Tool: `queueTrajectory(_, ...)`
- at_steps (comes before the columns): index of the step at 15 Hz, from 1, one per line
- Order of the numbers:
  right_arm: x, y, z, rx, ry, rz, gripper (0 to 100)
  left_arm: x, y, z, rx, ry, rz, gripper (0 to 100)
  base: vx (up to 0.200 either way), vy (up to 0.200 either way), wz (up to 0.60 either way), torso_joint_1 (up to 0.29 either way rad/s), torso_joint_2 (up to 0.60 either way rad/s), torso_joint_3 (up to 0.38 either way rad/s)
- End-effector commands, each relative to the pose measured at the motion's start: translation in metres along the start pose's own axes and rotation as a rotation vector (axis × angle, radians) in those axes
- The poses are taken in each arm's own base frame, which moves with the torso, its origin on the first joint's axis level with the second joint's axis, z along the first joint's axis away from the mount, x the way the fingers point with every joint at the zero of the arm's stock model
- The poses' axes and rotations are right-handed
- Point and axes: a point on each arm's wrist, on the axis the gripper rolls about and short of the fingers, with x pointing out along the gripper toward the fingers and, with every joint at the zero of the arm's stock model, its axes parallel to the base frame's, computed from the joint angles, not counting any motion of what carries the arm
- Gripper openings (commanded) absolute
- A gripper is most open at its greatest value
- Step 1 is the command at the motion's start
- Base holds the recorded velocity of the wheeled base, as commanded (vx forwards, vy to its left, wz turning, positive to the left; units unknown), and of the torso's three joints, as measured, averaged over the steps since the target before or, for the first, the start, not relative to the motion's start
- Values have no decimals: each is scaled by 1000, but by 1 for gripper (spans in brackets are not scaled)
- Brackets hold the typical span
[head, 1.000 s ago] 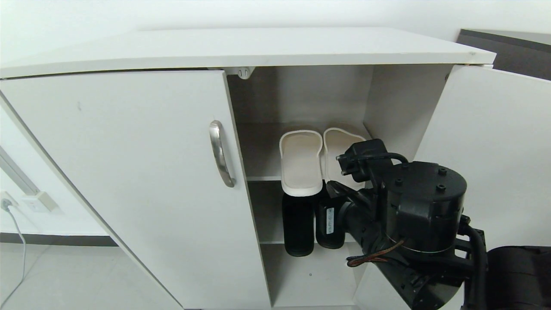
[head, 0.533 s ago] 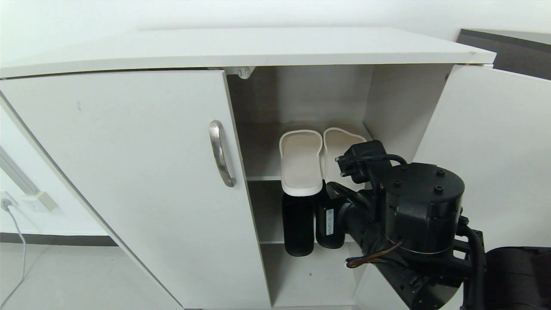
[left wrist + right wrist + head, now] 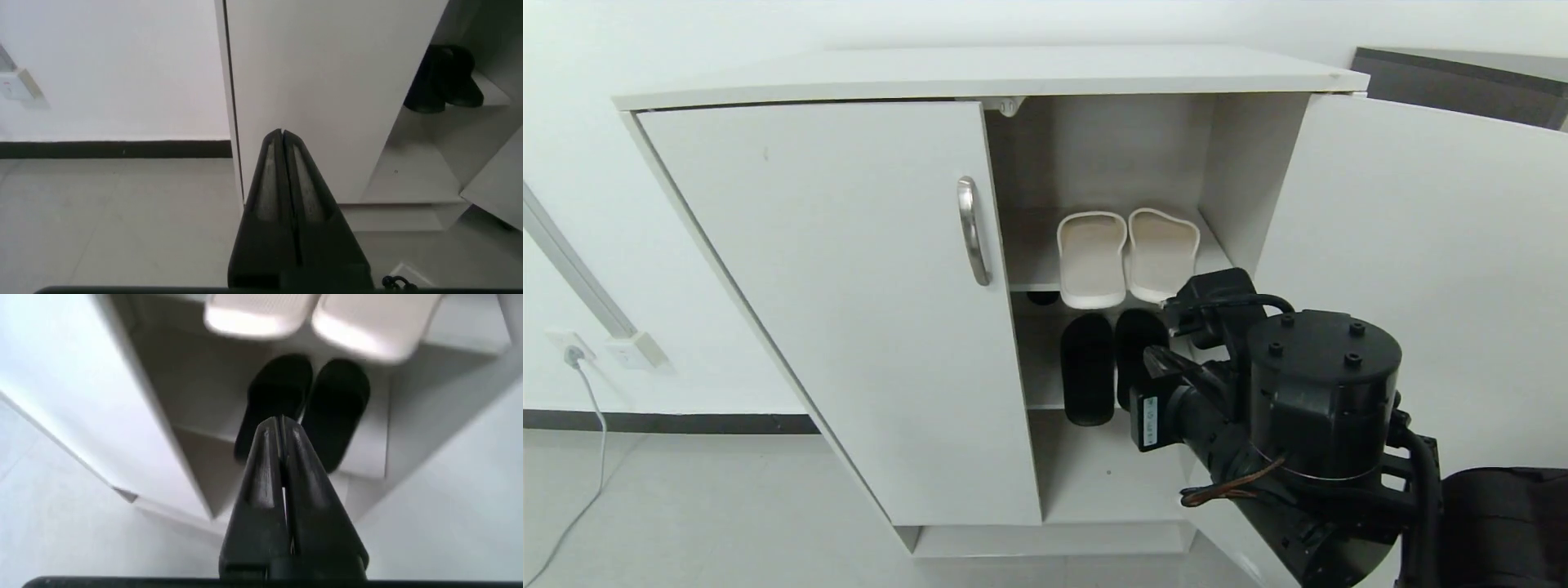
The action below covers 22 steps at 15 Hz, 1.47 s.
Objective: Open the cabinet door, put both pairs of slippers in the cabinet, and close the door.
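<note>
The white cabinet point(image 3: 980, 72) stands with its right door point(image 3: 1413, 269) swung open and its left door point(image 3: 833, 286) closed. A pair of white slippers point(image 3: 1092, 257) lies on the upper shelf. Below it, a pair of black slippers point(image 3: 1088, 367) lies on the middle shelf. My right arm point(image 3: 1323, 392) hangs in front of the opening, low and to the right. In the right wrist view my right gripper point(image 3: 283, 429) is shut and empty, outside the cabinet, pointing at the black slippers point(image 3: 274, 400). My left gripper point(image 3: 282, 135) is shut and empty, low before the closed left door point(image 3: 327, 73).
The closed door carries a metal handle point(image 3: 972, 231). A wall socket with a cable point(image 3: 572, 357) sits low on the wall left of the cabinet. Grey floor lies open in front and to the left. A dark panel point(image 3: 1462, 82) stands behind the open door.
The whole head view has shifted: the cabinet now looks smaller and farther off, so the camera has backed away. My right arm has drawn back with it from the black slippers.
</note>
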Motion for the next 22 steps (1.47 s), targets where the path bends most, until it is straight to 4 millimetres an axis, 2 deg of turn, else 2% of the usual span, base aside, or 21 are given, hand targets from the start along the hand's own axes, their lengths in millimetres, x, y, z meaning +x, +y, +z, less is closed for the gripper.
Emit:
queueTrajectory(1, 0, 0, -2, -5, 6, -1, 0, 0, 0, 0, 0, 2, 0, 0, -200, 0, 0, -7, 7, -2)
queueTrajectory(7, 2, -3, -3, -5, 7, -10, 0, 0, 0, 0, 0, 4, -3, 0, -200, 0, 0, 2, 3, 2)
queueTrajectory(13, 7, -13, -7, -14, 17, -18, 0, 0, 0, 0, 0, 4, -4, 0, 0, 0, 0, 0, 0, 0)
queueTrajectory(22, 8, -13, -11, -22, 28, -18, 0, 0, 0, 0, 0, 4, -3, 0, 0, 0, 0, 0, 0, 0)
